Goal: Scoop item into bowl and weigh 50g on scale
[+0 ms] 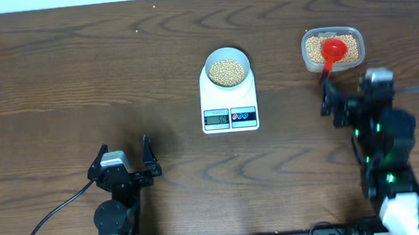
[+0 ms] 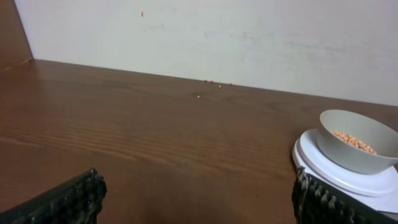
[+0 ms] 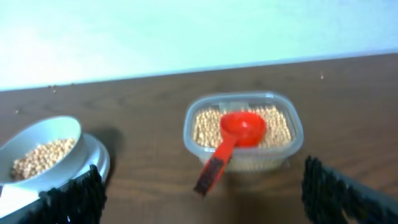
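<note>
The pale bowl (image 1: 208, 63) stands on the white scale (image 1: 230, 118) at mid-table, with tan beans (image 1: 227, 72) inside. More beans (image 3: 205, 127) fill the clear tub (image 1: 354, 35) at the right. A red scoop (image 1: 332, 50) rests in that tub, its handle sticking out over the rim toward me. My right gripper (image 1: 347, 94) is open just short of the tub; the handle tip lies ahead between its fingers (image 3: 74, 199), untouched. My left gripper (image 1: 123, 149) is open and empty at the front left, with the bowl (image 2: 351, 158) and scale (image 2: 339, 180) off to its right.
A pale wall runs along the table's far edge. A few stray specks (image 2: 211, 82) lie by that wall. Bare wood lies left of the scale and between both arms.
</note>
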{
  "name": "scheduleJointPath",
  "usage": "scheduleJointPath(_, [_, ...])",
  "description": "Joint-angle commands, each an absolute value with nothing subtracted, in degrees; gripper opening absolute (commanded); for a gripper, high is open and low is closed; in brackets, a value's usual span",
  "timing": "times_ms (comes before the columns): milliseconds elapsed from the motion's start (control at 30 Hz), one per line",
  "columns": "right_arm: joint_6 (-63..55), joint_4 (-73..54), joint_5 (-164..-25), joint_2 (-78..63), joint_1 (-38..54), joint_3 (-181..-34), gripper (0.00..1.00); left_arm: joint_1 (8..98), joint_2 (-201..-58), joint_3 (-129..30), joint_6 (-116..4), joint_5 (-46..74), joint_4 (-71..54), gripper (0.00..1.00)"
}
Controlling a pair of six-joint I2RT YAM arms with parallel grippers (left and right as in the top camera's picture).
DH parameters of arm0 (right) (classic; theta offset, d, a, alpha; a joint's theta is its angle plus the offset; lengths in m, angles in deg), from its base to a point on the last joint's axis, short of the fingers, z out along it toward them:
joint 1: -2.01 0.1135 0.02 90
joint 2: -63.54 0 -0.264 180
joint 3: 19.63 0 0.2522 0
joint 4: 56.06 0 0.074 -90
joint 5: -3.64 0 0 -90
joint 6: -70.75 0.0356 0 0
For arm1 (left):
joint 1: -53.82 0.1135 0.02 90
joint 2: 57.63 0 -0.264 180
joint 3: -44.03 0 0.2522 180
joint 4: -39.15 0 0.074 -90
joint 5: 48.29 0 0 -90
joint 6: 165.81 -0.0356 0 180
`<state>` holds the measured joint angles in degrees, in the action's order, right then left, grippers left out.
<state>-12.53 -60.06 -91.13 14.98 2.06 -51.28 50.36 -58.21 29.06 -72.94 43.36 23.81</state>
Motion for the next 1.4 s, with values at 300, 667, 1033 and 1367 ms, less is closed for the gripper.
scheduleJointPath(300, [-19.79, -58.61, -94.35, 42.24, 1.52, -33.69, 0.99, 50.64, -57.86, 30.04, -73.59, 44.33, 21.36, 0.98])
scheduleJointPath(667, [-28.18, -41.11, -95.77, 59.18, 1.67, -33.69, 0.99, 50.64, -57.86, 30.04, -73.59, 44.33, 21.36, 0.98])
scheduleJointPath(1033, [-32.18, -38.46, -93.34, 63.26, 1.65, -33.71, 0.99, 50.64, -57.86, 30.04, -73.59, 44.33, 21.34, 0.98])
scheduleJointPath(1367, [-32.16, -38.2, -89.97, 63.26, 1.54, -33.71, 0.99, 50.64, -57.86, 30.04, -73.59, 44.33, 21.36, 0.98])
